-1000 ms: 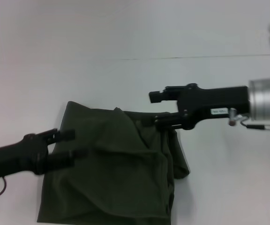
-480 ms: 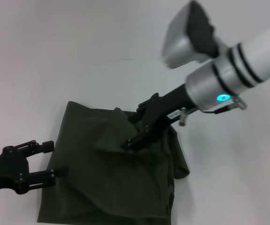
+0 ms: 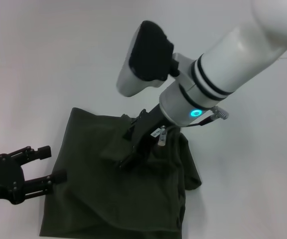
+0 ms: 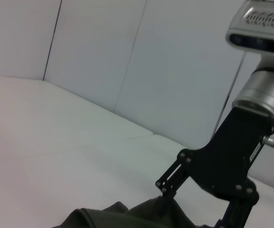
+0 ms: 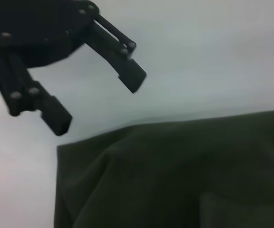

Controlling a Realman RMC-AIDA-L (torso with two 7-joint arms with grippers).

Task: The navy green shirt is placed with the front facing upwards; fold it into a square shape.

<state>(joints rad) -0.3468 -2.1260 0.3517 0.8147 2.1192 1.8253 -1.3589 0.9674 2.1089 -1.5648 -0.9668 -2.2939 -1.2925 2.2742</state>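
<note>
We see the right gripper [image 3: 125, 149] angled down onto the middle of the navy green shirt [image 3: 98, 191], its tips at the cloth; it is open and pinches no fabric. Our left gripper [image 3: 48, 165] sits spread wide at the shirt's left edge, holding nothing. The shirt lies partly folded and rumpled on the white bench [image 3: 59, 59].

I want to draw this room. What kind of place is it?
Probably a robot test room, not a home. A dark green shirt lies rumpled on a plain white table, bare pale wall panels stand behind, and two black robot hands, the left hand and right hand, work at it.
</note>
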